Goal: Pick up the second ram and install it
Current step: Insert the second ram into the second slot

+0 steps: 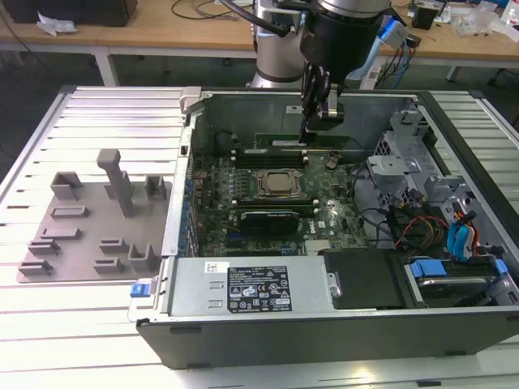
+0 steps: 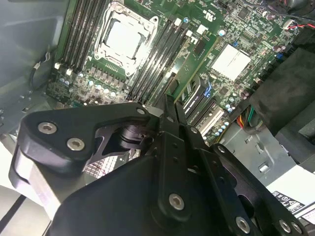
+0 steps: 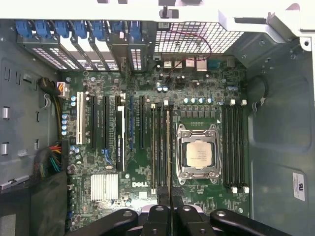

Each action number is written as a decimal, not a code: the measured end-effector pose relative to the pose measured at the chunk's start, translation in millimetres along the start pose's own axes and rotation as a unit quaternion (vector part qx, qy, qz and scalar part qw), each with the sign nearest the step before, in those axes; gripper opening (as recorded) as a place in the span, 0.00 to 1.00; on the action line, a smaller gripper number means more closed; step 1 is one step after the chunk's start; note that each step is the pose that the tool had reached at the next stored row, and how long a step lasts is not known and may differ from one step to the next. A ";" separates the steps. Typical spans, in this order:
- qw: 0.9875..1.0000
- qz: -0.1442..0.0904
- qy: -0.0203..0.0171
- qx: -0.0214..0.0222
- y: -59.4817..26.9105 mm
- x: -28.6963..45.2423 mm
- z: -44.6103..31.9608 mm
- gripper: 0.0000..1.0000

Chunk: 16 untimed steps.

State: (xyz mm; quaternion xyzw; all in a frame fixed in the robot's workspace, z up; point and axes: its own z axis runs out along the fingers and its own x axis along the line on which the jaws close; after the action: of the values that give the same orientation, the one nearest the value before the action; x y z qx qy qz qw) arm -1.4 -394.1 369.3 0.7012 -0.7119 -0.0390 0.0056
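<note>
Gripper (image 1: 306,138) fingers are clamped together on the second ram (image 1: 285,140), a slim green stick held level and on edge, gripped near its middle. It is in the air above the memory slots (image 1: 243,156) just beside the silver processor (image 1: 278,183), on that socket's near side in the exterior view; it is not seated in a slot. In the first wrist view the second ram (image 3: 170,147) shows edge-on as 1 thin line running out from the fingertips over the slots next to the processor (image 3: 199,153). A black label (image 1: 255,290) with dense small print lies on the power supply (image 1: 195,284), a white sticker (image 3: 299,186) sits on the case wall, and white lettering marks the board. The arm (image 1: 340,32) comes straight down from above, wrist pointing into the open computer case (image 1: 193,154). A black card (image 1: 263,219) lies on the near side of the processor, coloured cables (image 1: 413,227) bunch at the exterior view's right, and a grey tray (image 1: 89,219) rests on the slatted table (image 1: 122,121) at its left.
</note>
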 end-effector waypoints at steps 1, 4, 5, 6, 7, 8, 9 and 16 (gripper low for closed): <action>1.000 0.000 0.001 0.000 -0.1 0.0 1.3 0.10; 1.000 0.000 0.003 0.000 -0.6 0.3 10.1 0.10; 1.000 0.000 0.003 0.000 -0.9 0.5 13.4 0.10; 1.000 0.000 0.004 0.000 -1.0 0.6 15.8 0.10; 1.000 0.000 0.004 0.000 -1.1 0.6 16.6 0.10; 1.000 0.000 0.004 0.000 -1.1 0.7 17.9 0.10; 1.000 0.000 0.004 0.000 -1.2 0.7 18.9 0.10; 1.000 0.001 0.009 0.000 -2.2 1.4 34.7 0.10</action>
State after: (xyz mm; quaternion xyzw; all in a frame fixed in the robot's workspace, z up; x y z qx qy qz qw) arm -1.3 -393.9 334.5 0.7011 -0.7122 -0.0324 0.0120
